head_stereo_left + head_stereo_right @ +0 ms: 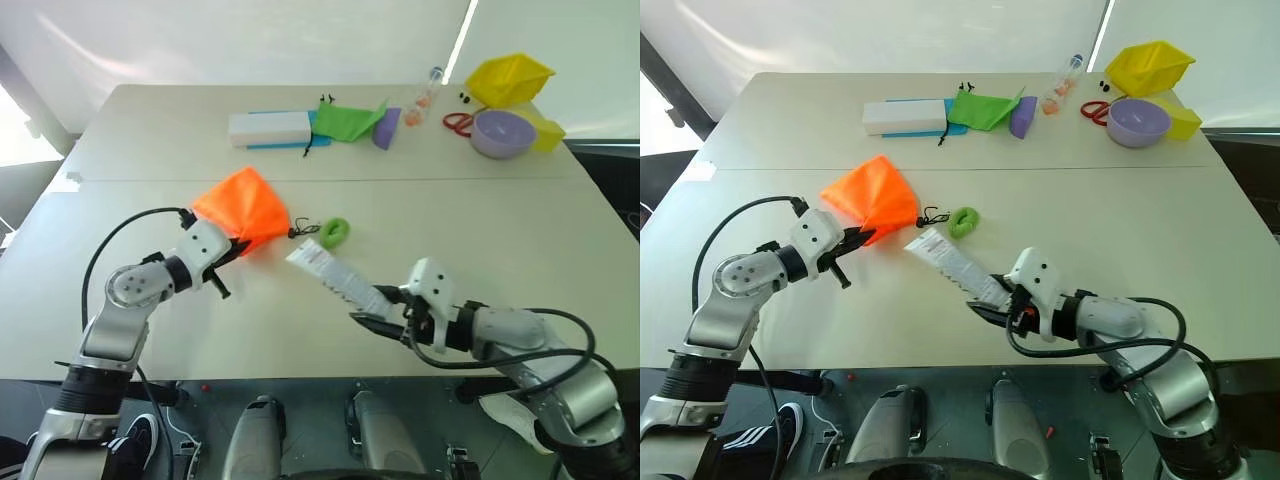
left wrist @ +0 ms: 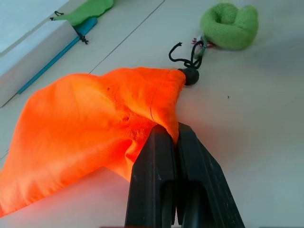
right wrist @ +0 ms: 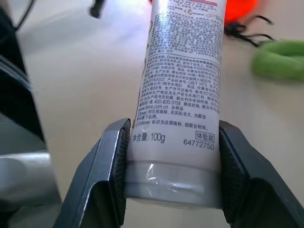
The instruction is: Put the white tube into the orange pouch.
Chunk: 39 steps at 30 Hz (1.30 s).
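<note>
Orange soft fabric drawstring pouch (image 1: 243, 208) is pinched at its rim in your left gripper (image 2: 167, 142), jaws pressed together. Your right gripper (image 3: 173, 156) clamps the flat white plastic squeeze tube (image 1: 334, 275) near its cap, just beside the pouch's mouth, crimped end leading. You still must open the mouth and slide it in.

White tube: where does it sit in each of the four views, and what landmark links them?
Left eye: white tube lower centre, in right gripper.
Right eye: lower centre, same grip.
Left wrist: not in it.
Right wrist: fills centre, clamped near the cap.
Shared landmark: green ring by the orange pouch.
</note>
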Each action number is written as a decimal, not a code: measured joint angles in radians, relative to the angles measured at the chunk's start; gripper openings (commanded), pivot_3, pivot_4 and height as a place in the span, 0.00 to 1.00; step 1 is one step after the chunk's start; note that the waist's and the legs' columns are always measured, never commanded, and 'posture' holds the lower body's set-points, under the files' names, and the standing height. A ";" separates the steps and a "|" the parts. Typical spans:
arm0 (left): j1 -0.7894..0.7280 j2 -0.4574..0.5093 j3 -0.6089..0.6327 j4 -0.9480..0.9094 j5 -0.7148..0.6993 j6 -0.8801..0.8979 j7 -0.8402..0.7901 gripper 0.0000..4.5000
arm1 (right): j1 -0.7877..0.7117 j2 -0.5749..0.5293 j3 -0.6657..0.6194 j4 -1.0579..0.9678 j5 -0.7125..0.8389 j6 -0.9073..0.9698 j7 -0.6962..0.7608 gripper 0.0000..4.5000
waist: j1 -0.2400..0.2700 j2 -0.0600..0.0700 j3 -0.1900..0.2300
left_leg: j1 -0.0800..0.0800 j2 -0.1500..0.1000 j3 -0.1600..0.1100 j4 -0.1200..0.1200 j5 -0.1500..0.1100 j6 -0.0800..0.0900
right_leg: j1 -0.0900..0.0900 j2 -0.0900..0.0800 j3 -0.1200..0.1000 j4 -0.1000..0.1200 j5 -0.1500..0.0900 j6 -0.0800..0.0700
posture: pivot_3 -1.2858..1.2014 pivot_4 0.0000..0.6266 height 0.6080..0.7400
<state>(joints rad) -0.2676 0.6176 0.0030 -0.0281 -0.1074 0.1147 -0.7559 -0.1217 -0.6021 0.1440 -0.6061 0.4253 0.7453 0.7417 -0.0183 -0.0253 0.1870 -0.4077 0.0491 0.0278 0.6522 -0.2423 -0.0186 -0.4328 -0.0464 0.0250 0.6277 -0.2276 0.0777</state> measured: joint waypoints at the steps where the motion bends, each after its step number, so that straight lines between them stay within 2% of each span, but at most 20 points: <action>1: 0.003 0.001 0.001 -0.014 -0.002 0.010 -0.001 0.00 | -0.032 0.018 0.038 0.049 -0.021 -0.018 0.001 0.41 | -0.001 0.000 0.000 | 0.000 0.000 0.000 0.000 0.000 0.000 | 0.000 0.000 0.000 0.000 0.001 -0.001 | 0.52 0.24 1.00; 6: 0.025 0.008 0.008 -0.040 -0.011 0.032 -0.004 0.00 | -0.147 0.115 0.132 0.229 -0.076 -0.052 -0.009 0.41 | 0.001 0.000 0.000 | -0.001 0.001 0.000 -0.003 0.000 0.000 | -0.003 0.002 0.000 0.001 0.000 -0.001 | 0.52 0.24 1.00; 14: 0.038 0.010 0.013 -0.091 -0.015 0.063 -0.003 0.00 | -0.270 0.187 0.224 0.396 -0.130 -0.078 0.014 0.41 | 0.004 0.000 0.000 | -0.001 0.000 0.000 -0.002 0.000 0.000 | -0.002 0.001 0.000 0.001 0.000 0.000 | 0.52 0.24 1.00; 20: 0.046 0.010 0.012 -0.144 -0.014 0.098 0.000 0.00 | -0.339 0.267 0.231 0.498 -0.149 -0.112 0.011 0.41 | 0.002 0.000 0.000 | -0.001 0.001 0.000 -0.002 0.000 0.000 | -0.003 0.002 0.000 0.002 0.000 0.000 | 0.52 0.24 1.00; 32: 0.058 0.036 0.012 -0.180 -0.016 0.138 -0.024 0.00 | -0.390 0.291 0.222 0.579 -0.175 -0.151 0.025 0.41 | 0.000 0.000 0.000 | -0.001 0.001 0.000 -0.003 0.000 0.000 | -0.003 0.002 0.000 0.003 0.000 0.000 | 0.52 0.24 1.00; 39: 0.068 0.052 0.012 -0.169 -0.023 0.134 -0.048 0.00 | -0.392 0.288 0.144 0.579 -0.147 -0.150 0.053 0.41 | 0.002 0.000 0.000 | -0.001 0.001 0.001 -0.002 0.000 0.000 | -0.003 0.002 0.000 0.002 0.000 0.000 | 0.52 0.24 1.00</action>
<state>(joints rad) -0.1998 0.6692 0.0152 -0.1970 -0.1307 0.2483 -0.8042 -0.5142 -0.3139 0.2881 -0.0272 0.2781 0.5948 0.7950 -0.0159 -0.0253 0.1871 -0.4089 0.0496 0.0283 0.6499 -0.2421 -0.0184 -0.4358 -0.0447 0.0249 0.6300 -0.2274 0.0779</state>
